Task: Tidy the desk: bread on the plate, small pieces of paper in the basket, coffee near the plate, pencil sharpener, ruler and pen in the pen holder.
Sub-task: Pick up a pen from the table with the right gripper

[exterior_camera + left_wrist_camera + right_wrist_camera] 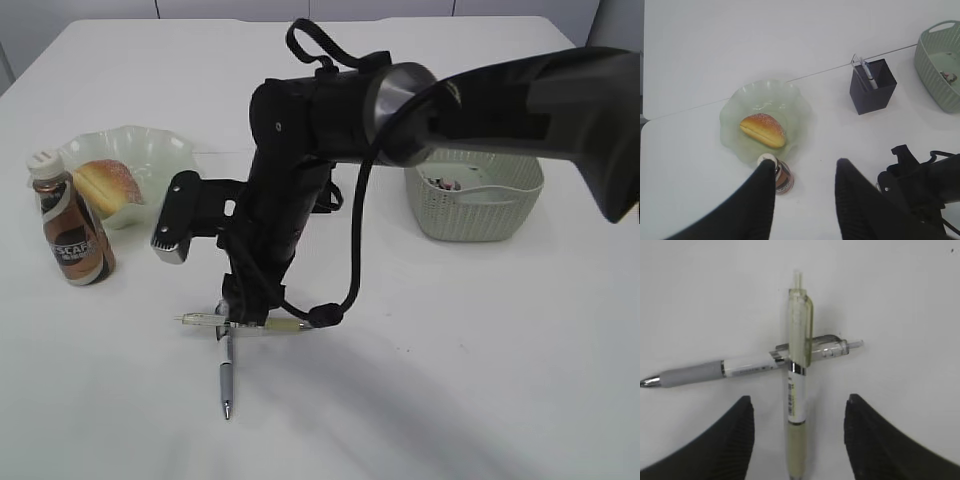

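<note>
Two pens lie crossed on the white table. A pale yellow-green pen (800, 320) (262, 325) rests on top of a grey-and-white pen (715, 370) (226, 375). My right gripper (799, 399) (243, 305) is open and points down over them, one finger on each side of the yellow-green pen's grip end, touching neither. The bread (108, 183) (762, 130) lies on the pale green plate (160, 150). The coffee bottle (72, 230) (783, 180) stands upright just in front of the plate. My left gripper (805, 166) hangs open and empty high above the table.
The black pen holder (874, 92) stands behind the right arm with a clear ruler and a pen in it; the arm hides it in the exterior view. A pale green basket (480, 215) (935, 65) at the right holds small scraps of paper (445, 183).
</note>
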`<move>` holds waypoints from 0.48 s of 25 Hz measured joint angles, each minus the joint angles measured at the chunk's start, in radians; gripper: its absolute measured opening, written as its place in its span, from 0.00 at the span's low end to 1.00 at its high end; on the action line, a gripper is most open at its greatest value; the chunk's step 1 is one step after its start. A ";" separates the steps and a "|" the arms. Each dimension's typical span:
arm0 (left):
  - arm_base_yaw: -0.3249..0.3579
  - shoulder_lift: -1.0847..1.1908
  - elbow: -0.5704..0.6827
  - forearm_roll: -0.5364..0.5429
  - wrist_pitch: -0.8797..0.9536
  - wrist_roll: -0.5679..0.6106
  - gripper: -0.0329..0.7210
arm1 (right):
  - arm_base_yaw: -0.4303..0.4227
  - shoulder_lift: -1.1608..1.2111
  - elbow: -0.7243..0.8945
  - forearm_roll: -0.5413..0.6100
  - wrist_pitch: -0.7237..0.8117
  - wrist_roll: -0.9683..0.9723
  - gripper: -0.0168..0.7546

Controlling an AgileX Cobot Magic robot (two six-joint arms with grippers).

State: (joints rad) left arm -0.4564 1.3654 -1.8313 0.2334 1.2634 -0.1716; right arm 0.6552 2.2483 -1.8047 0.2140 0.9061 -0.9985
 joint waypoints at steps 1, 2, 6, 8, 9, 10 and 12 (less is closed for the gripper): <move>0.000 0.000 0.000 0.000 0.000 0.000 0.44 | 0.000 0.007 -0.010 0.000 -0.002 0.000 0.57; 0.000 0.000 0.000 0.000 0.000 0.000 0.44 | 0.000 0.016 -0.020 0.000 -0.004 0.000 0.57; 0.000 0.000 0.000 0.002 0.000 0.000 0.44 | 0.000 0.041 -0.043 0.000 -0.006 0.000 0.57; 0.000 0.000 0.000 0.002 0.000 0.000 0.44 | 0.000 0.046 -0.045 0.000 -0.006 0.000 0.57; 0.000 0.000 0.000 0.002 0.000 0.000 0.44 | 0.000 0.047 -0.045 0.000 -0.006 -0.002 0.57; 0.000 0.000 0.000 0.002 0.000 0.000 0.44 | 0.000 0.047 -0.045 0.000 -0.006 -0.002 0.57; 0.000 0.000 0.000 0.002 0.000 0.000 0.44 | 0.000 0.047 -0.047 0.000 -0.006 -0.002 0.57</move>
State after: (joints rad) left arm -0.4564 1.3654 -1.8313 0.2350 1.2634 -0.1716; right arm 0.6552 2.2954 -1.8518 0.2140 0.9004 -1.0001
